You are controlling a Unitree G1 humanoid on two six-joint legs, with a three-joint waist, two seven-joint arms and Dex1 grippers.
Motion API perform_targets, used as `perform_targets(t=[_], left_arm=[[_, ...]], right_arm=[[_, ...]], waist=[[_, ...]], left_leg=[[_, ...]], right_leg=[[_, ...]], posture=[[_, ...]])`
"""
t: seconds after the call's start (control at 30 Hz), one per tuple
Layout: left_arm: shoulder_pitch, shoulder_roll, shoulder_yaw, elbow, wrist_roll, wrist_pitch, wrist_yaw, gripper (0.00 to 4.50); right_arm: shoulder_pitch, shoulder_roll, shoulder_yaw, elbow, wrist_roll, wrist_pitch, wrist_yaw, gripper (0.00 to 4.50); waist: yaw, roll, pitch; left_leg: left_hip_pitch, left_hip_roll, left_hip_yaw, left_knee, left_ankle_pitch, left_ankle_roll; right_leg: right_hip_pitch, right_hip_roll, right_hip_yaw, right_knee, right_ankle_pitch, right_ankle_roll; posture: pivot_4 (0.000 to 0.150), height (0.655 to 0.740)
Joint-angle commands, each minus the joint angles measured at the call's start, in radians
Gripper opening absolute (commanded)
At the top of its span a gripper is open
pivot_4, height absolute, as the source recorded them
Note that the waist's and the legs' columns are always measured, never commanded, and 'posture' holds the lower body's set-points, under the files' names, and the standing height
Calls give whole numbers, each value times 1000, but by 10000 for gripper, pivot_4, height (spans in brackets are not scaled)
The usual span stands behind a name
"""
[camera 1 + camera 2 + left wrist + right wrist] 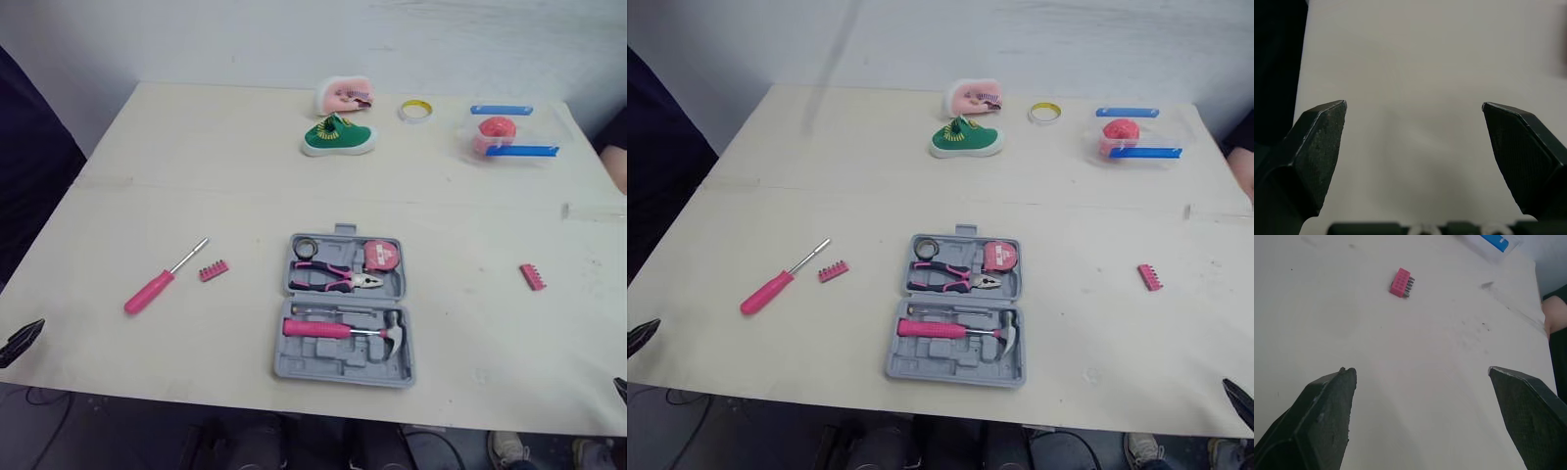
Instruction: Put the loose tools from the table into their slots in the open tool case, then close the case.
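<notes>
With the left hand (1413, 112) and right hand (1422, 374) both released (fingers spread, nothing held), collecting hasn't begun; the likely next move is reaching for the screwdriver (162, 279) left of the case (323, 360).

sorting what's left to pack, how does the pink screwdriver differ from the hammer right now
The screwdriver lies loose on the table, left of the tool case; the hammer already sits in its slot in the case's near half. The screwdriver lies diagonally, while the hammer lies straight across, head to the right. The screwdriver ends in a thin shaft, the hammer in a claw head. Both have pink handles and metal ends.
</notes>
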Motion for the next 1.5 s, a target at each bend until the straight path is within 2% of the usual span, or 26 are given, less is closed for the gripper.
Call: perform_targets(t=[0.03, 0.13, 0.27, 0.57, 0.67, 0.77, 0.9, 1.2, 1.5], left_arm=[[9, -5, 31, -90, -37, 25, -3, 44905], [10, -23, 14, -205, -62, 76, -18, 44905], [-29, -47, -67, -457, -104, 202, -30, 44905], [-97, -27, -189, -595, -79, 313, -111, 44905], [-152, -53, -319, -653, -44, 339, -138, 44905], [-242, -111, -431, -591, 11, 323, -140, 44905], [-314, -149, -510, -497, 81, 280, -141, 44905], [-408, -188, -565, -334, 185, 206, -82, 44905], [-427, -231, -584, -304, 189, 253, -72, 44905]], right_arm=[[-11, -15, 15, -27, 25, -1, 24, 45000], [-40, -9, 53, -96, 49, 38, 35, 45000], [-95, 24, 159, -280, 92, 130, 27, 45000], [-123, 76, 269, -541, 140, 245, -6, 45000], [-132, 100, 326, -642, 148, 276, -20, 45000], [-141, 114, 390, -717, 134, 301, -25, 45000], [-154, 121, 418, -756, 129, 321, -41, 45000], [-150, 129, 417, -767, 116, 321, -59, 45000], [-163, 127, 434, -813, 96, 348, -104, 45000]], waist=[[-2, 0, 0], [-8, 0, 0], [-17, -1, 0], [-18, 0, 0], [-17, 0, 0], [-12, 0, 0], [-13, -1, 0], [-17, -3, 1], [-15, -3, 1]], left_leg=[[0, 0, 0, 0, 0, 0], [0, 0, 1, 0, 1, 2], [0, 0, 0, 1, 3, 2], [-1, 0, 1, 1, 8, 1], [-2, 0, 1, 2, 8, 1], [-1, -1, 1, 3, 10, 2], [-1, -1, 0, 3, 11, 1], [-2, 0, 1, 5, 11, 1], [-1, 0, 1, 5, 11, 1]], right_leg=[[0, 0, 0, 0, 0, 0], [0, 0, 0, 0, 0, 0], [1, 0, 0, 2, 1, 1], [0, 2, 0, 2, 1, 1], [0, 2, 0, 2, 1, 2], [0, 2, 0, 4, 1, 2], [0, 3, 0, 5, 1, 2], [-1, 4, 0, 7, 1, 2], [0, 3, 0, 9, 1, 2]], posture=[[1500, 7400], [1500, 7400], [1500, 7400], [1500, 7400], [1500, 7400], [1500, 7400], [1500, 7400], [1500, 7400], [1500, 7400]])
